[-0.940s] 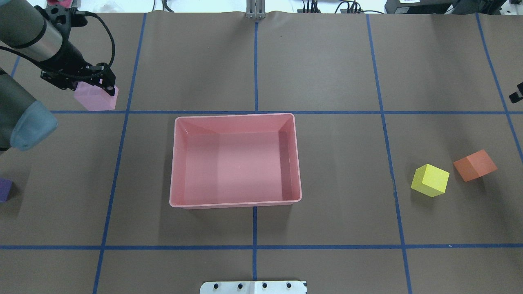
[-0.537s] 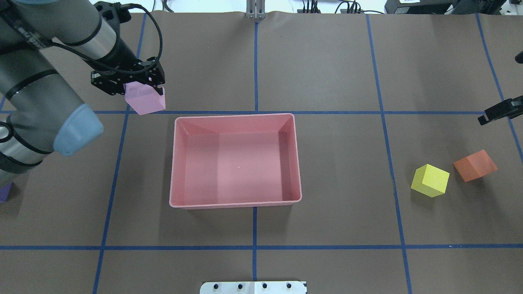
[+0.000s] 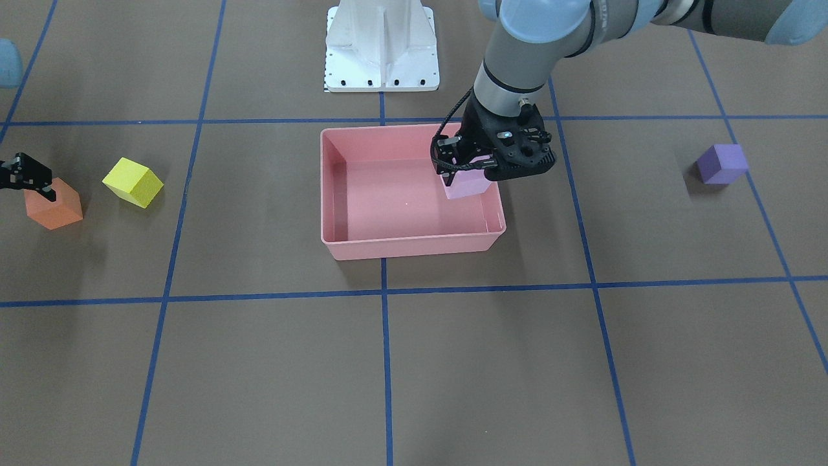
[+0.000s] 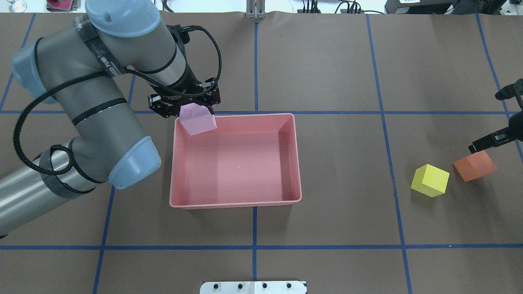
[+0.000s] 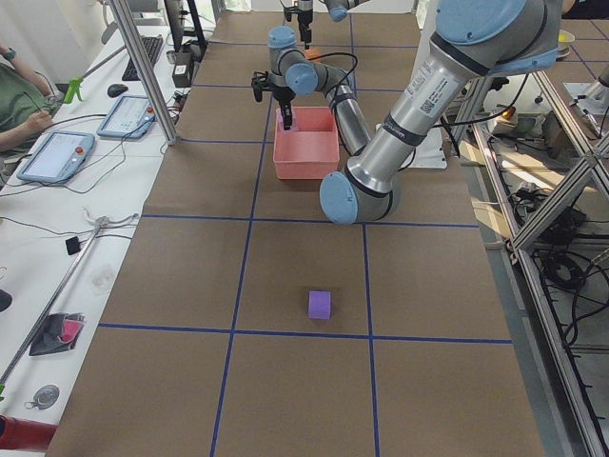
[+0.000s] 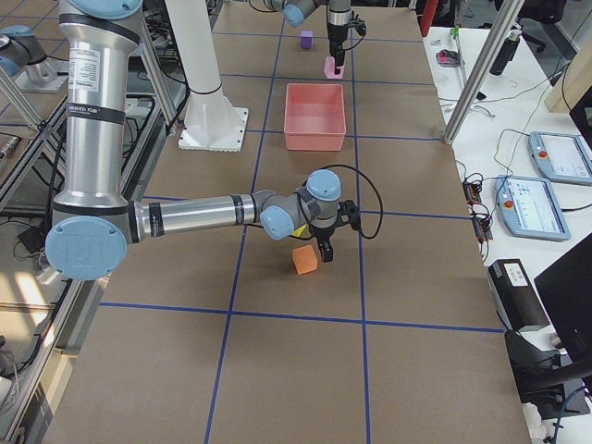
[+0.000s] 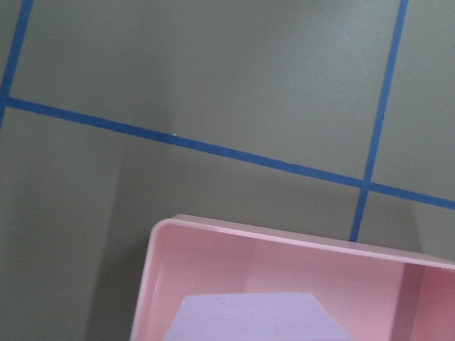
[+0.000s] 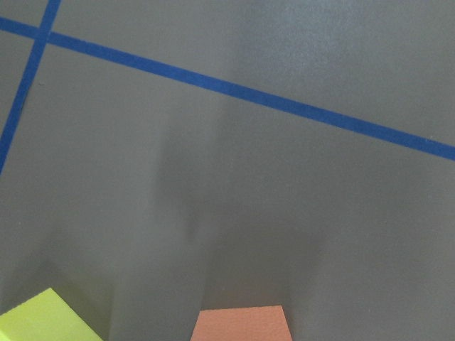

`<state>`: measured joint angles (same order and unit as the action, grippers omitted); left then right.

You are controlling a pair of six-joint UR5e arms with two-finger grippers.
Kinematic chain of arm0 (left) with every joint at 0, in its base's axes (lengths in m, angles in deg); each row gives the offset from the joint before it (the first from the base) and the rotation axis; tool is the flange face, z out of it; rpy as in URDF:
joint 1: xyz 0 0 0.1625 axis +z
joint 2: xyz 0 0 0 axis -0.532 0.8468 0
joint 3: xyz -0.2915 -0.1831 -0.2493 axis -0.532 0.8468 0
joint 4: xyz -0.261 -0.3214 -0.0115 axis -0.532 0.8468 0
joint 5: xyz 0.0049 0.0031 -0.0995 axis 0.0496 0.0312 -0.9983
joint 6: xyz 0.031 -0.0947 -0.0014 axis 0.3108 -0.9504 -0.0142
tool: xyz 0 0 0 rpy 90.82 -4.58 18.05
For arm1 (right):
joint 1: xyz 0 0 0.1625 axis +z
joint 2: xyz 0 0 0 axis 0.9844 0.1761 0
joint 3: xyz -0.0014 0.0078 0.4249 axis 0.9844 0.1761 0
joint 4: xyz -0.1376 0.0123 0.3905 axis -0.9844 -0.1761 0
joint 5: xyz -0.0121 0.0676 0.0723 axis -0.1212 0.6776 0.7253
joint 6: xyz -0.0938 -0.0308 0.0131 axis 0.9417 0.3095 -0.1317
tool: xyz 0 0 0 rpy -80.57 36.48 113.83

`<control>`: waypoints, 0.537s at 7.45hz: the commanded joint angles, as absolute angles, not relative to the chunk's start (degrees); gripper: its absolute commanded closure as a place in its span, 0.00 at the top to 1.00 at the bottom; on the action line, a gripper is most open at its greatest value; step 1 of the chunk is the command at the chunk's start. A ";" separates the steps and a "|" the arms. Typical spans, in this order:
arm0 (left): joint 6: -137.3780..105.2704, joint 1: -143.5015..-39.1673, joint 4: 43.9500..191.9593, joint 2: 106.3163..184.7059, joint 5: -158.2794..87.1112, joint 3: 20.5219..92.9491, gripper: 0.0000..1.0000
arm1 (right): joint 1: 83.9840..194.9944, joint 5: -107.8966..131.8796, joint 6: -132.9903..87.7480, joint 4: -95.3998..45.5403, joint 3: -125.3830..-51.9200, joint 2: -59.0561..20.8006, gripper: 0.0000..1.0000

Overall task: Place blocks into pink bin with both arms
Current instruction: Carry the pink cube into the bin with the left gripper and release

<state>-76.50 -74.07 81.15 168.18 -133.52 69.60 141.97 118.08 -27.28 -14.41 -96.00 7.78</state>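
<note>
So we've got the brown desk (image 4: 327, 228), and the left arm (image 4: 102, 118) is reaching across to the pink bin (image 4: 236, 203). Its left hand (image 4: 191, 109) is pinching the lilac block (image 4: 199, 121) up in the air at the bin's left side. The right hand (image 4: 492, 139) hovers just over the orange block (image 4: 475, 165), and it's spread wide open. The yellow block (image 4: 430, 180) sits right beside the orange one, and the purple block (image 3: 721, 163) is well off on its own.
</note>
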 commanded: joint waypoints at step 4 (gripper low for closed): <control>-77.08 -73.10 81.13 168.63 -132.88 69.13 0.00 | 137.17 116.77 -26.78 -14.45 -91.82 8.10 0.99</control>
<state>-77.08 -73.24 81.12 168.63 -132.95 69.17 137.98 117.14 -27.07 -14.42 -93.30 8.09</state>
